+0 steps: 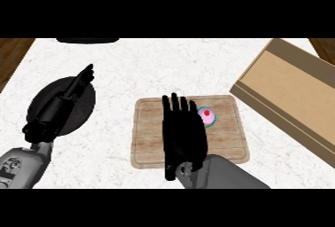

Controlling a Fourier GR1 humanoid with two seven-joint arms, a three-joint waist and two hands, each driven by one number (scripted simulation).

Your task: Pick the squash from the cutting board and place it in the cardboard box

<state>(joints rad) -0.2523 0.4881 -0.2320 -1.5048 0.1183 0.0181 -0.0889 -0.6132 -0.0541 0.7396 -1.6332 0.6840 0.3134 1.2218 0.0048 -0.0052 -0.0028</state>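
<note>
Right robot hand (183,133) flat-fingered over cutting board (226,148), pinkish item (207,116), perhaps the squash, beside it, left robot hand (65,102) relaxed

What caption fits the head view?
Right hand open over the cutting board, beside a pink item; box at right.

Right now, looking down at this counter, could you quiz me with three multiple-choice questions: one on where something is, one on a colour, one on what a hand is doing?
1. The cardboard box lies: A right of the cutting board; B on it; C left of it.
2. The plate under the left robot hand is: A white; B black; C red.
3. The right robot hand is: A curled into a fist; B out of view; C open, fingers straight.

Answers: 1 A, the box sits at the right edge. 2 B, a dark disc. 3 C, flat over the board.
</note>
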